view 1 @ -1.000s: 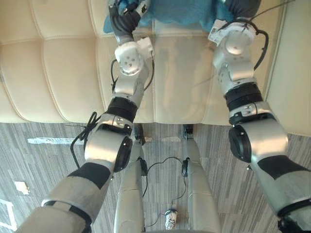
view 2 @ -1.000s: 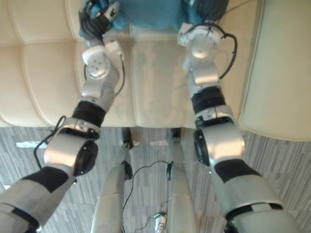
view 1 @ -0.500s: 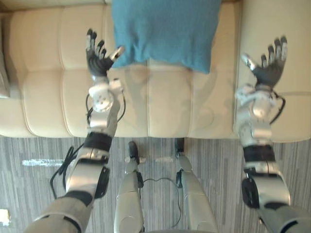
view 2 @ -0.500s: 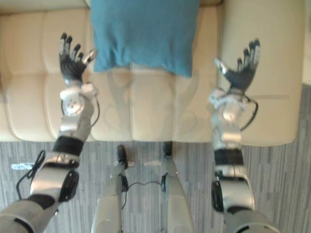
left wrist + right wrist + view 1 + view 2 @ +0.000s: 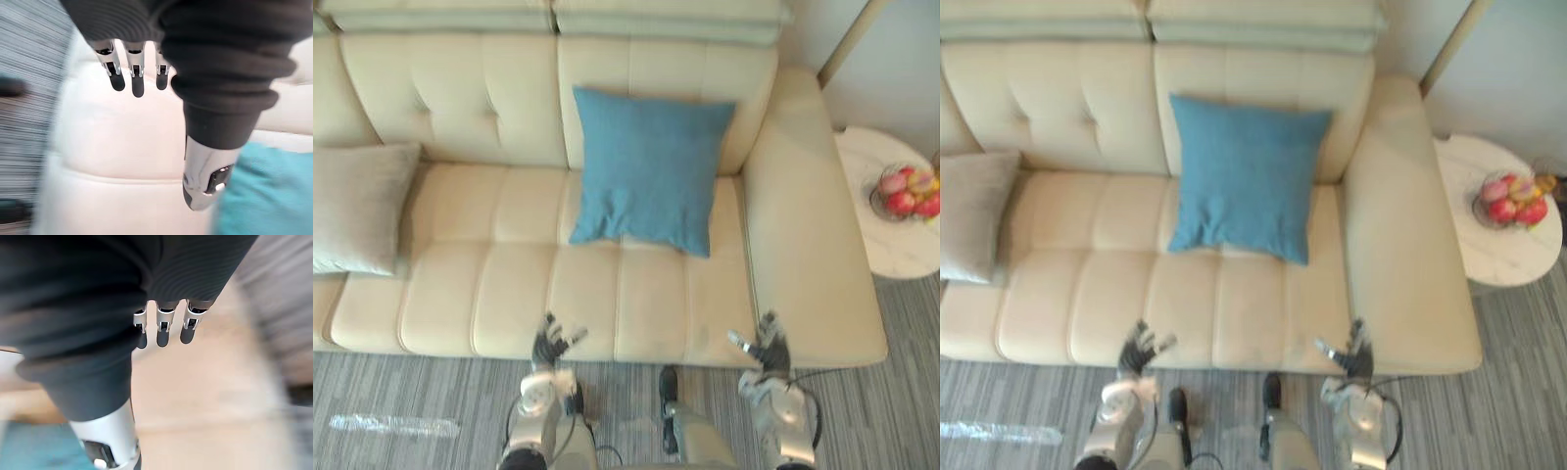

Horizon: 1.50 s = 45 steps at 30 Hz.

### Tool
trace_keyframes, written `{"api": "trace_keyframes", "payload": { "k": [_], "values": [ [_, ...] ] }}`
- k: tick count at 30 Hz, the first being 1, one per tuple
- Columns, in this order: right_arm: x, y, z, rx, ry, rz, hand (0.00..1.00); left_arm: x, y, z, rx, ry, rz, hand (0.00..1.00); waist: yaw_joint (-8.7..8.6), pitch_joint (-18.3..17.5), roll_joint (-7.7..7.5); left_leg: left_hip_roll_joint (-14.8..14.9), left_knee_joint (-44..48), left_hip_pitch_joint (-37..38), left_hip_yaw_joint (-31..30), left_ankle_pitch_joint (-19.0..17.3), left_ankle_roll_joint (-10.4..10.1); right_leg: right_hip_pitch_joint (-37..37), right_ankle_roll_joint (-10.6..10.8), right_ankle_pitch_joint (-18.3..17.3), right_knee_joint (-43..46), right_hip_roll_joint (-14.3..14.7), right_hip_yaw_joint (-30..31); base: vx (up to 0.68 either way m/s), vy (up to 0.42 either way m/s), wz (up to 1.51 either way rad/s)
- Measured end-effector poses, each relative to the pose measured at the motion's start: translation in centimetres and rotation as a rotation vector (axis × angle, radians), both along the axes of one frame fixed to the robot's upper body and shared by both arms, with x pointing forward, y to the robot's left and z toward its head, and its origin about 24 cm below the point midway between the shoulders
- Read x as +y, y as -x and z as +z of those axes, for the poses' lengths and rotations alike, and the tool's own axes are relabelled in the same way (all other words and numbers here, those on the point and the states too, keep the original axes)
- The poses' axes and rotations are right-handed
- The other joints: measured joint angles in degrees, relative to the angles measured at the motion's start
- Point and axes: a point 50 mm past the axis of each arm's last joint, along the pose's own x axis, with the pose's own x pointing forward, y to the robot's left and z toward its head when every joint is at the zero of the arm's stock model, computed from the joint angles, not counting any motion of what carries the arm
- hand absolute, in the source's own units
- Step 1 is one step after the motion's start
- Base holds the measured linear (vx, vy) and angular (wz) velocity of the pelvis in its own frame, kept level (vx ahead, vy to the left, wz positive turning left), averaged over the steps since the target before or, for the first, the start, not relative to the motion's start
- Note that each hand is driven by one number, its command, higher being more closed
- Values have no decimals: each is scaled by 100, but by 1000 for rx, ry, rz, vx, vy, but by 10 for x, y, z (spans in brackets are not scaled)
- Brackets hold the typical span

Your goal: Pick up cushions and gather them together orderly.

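A blue cushion (image 5: pixel 650 168) leans upright against the backrest of the cream sofa (image 5: pixel 509 294), right of its middle. A beige cushion (image 5: pixel 357 208) lies on the seat at the far left end. My left hand (image 5: pixel 549 345) hovers open over the sofa's front edge, fingers spread and empty. Further right along that front edge, my right hand (image 5: pixel 766 344) is also open and empty. Both hands are well short of the blue cushion. In the left wrist view my left hand (image 5: pixel 210 103) shows straight fingers over the seat, with the blue cushion (image 5: pixel 264 191) beyond.
A round white side table (image 5: pixel 891 250) stands right of the sofa's armrest (image 5: pixel 808 225), carrying a bowl of fruit (image 5: pixel 906 191). Grey striped carpet (image 5: pixel 401 411) runs in front of the sofa.
Both hands let go of the blue cushion, opened and drew back to the sofa's front edge. The camera has pulled back, so more of the sofa now shows.
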Motion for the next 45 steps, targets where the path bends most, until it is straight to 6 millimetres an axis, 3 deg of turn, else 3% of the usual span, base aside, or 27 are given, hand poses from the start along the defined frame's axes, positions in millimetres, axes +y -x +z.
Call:
{"api": "trace_keyframes", "payload": {
  "k": [4,9,13,16,17,19,20,21,22,25,26,27,28,30,31,32,33,35,36,37,38,39,40,42,44,45],
  "values": [
    [0,39,-28,210,-61,-66,0,11,28,-17,149,-35,-7,0,-4,-87,-1,-157,-146,304,-2,-11,22,461,71,226,-492,-124,29,30,62,-1],
    [-5,53,-35,279,-74,-97,0,23,36,-19,192,-89,-48,0,-44,-154,-17,-251,-203,550,22,-37,54,725,118,306,-683,-199,97,22,24,-6],
    [-5,49,-35,278,-79,-90,0,24,35,-19,191,-96,-59,0,-56,-143,-103,-280,-188,541,65,-52,64,676,134,334,-664,-218,167,-8,3,-7],
    [-2,26,-29,228,-81,-70,0,24,25,-16,168,-102,-65,0,-30,-73,-162,-219,166,245,243,-208,84,258,155,382,-303,-184,299,-51,8,-31],
    [-1,20,-27,212,-80,-63,0,23,21,-15,159,-102,-67,0,-29,-49,-155,-178,337,127,264,-277,93,154,169,414,-204,-158,293,-103,9,-35],
    [2,8,-23,179,-73,-31,0,19,6,-10,130,-97,-72,0,34,-3,-100,27,782,-107,359,-472,216,-7,392,848,-170,-17,257,-139,18,-42],
    [5,3,-21,170,-70,-14,0,18,4,-9,120,-90,-64,0,107,37,-2,232,813,-142,461,-473,252,44,429,933,-206,34,219,-146,28,-17],
    [8,-3,-18,148,-75,-10,0,15,-7,-3,75,-78,-45,0,74,71,39,279,833,-195,341,-395,230,-172,116,68,1066,-40,-120,-100,12,15],
    [9,-2,-19,153,-79,-12,0,15,-12,1,45,-78,-42,0,85,84,50,269,836,-167,255,-335,235,-290,84,-483,2035,-174,-302,-75,-2,52],
    [12,-1,-19,155,-84,-12,0,21,-13,4,27,-91,-21,0,162,-5,-99,256,1162,-400,-5,-253,207,-7,448,-1063,3730,-699,-344,-82,-168,54],
    [13,-2,-19,151,-85,-11,0,22,-13,4,27,-91,-9,0,178,-28,-136,266,1250,-496,-49,-229,167,58,480,-1073,3863,-784,-290,-147,-303,37],
    [14,-4,-18,145,-86,-13,0,23,-13,4,29,-90,5,0,273,-75,-209,335,1364,-676,-151,-149,58,97,668,-1198,3723,-701,-205,-158,-235,15],
    [11,-5,-17,144,-74,-11,0,19,-11,2,38,-76,24,0,382,-85,-36,472,1292,-756,-145,-18,43,118,665,-1194,3402,-447,-252,-163,-196,1],
    [7,-7,-15,140,-53,-13,0,4,-1,-5,76,-35,32,0,464,-151,69,567,1024,-802,-38,306,103,532,686,-1507,2629,-308,-238,-139,-184,-1],
    [7,-8,-14,132,-48,-15,0,-1,-1,-6,81,-28,16,0,459,-80,-58,514,1030,-857,24,397,46,577,583,-1919,2507,-400,-289,-163,-254,12],
    [7,-10,-12,120,-44,-15,0,-3,-2,-6,82,-25,6,0,450,-74,-63,525,1056,-950,13,437,-20,574,441,-2061,2433,-383,-430,-237,-255,7],
    [5,-14,-10,103,-33,-13,0,-9,-6,-5,75,-17,-15,0,462,-15,61,660,1079,-1021,-19,529,-150,547,296,-2134,2416,-250,-575,-259,-199,-2],
    [6,-12,-11,112,-31,-11,0,-13,-2,-7,91,-15,-38,0,426,10,123,807,965,-932,-2,808,-164,580,93,-2198,2486,-152,-832,-277,-178,9],
    [7,-10,-12,121,-29,-16,0,-14,0,-8,97,-15,-46,0,378,8,118,768,684,-836,-10,1152,-166,603,15,-2175,2468,-165,-948,-234,-132,40],
    [7,-4,-15,140,-31,-23,0,-16,-1,-8,94,-13,-54,0,309,29,7,737,650,-795,10,1177,-118,632,-99,-2144,2363,-243,-1117,-255,-136,27],
    [5,1,-17,155,-31,-35,0,-18,-2,-8,93,-6,-54,0,324,20,0,730,1078,-804,44,750,49,633,-260,-2047,2224,-268,-1233,-228,-72,13],
    [3,4,-18,165,-31,-46,0,-18,-1,-8,97,-7,-50,0,301,51,-12,632,1569,-808,42,335,155,606,-266,-1945,2182,-333,-1265,-218,-48,0],
    [3,6,-19,171,-32,-49,0,-17,-1,-8,99,-8,-50,0,292,52,-15,611,1728,-799,40,197,163,601,-260,-1903,2145,-348,-1270,-238,20,13],
    [1,19,-25,217,-36,-59,0,-17,2,-10,108,-8,-50,0,231,41,-23,534,2440,-671,2,-487,182,570,-213,-1663,1912,-408,-1267,-220,122,6],
    [0,29,-30,263,-54,-87,0,-14,13,-15,146,-10,-38,0,176,-31,146,457,2193,-284,26,-1084,16,578,-48,-1502,1725,-369,-1162,-131,221,-1],
    [3,31,-32,276,-71,-89,0,-11,13,-15,145,-15,-34,0,152,-8,96,379,2080,-253,69,-1113,32,572,30,-1455,1713,-391,-1086,-89,200,-10]
  ]
}}
